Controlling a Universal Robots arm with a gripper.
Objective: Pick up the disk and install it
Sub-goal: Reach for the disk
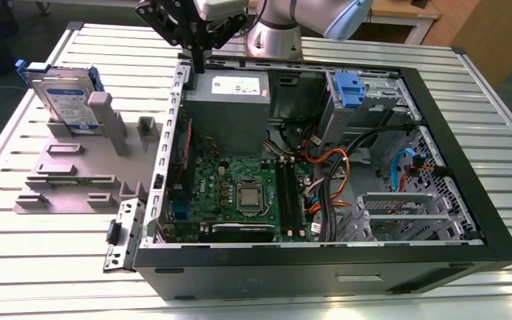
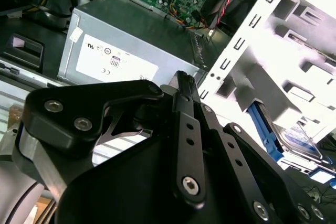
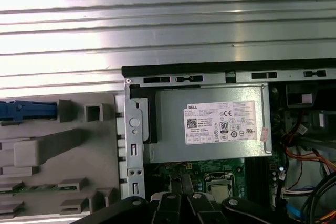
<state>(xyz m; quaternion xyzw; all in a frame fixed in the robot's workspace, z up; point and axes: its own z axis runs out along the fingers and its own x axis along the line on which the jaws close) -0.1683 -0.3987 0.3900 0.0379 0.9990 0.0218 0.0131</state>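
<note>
The disk (image 1: 66, 99) stands on edge in the grey holder (image 1: 69, 175) at the exterior view's left, silver with a white-and-blue label and blue rails. Its blue rail shows in the first wrist view (image 3: 27, 110), and the disk shows in the second wrist view (image 2: 303, 144). My gripper (image 1: 199, 65) hangs above the back left corner of the open computer case (image 1: 327, 263), to the right of the disk and apart from it. Both wrist views show its black fingers pressed together with nothing between them, at the gripper (image 2: 181, 78) and the gripper (image 3: 181, 183).
Inside the case lie a grey power supply box (image 1: 229, 100) with a white sticker, a green motherboard (image 1: 238, 193), loose cables (image 1: 345, 160) and a blue latch (image 1: 349, 90) on the drive bay. The case stands on a ribbed metal table (image 1: 25, 267).
</note>
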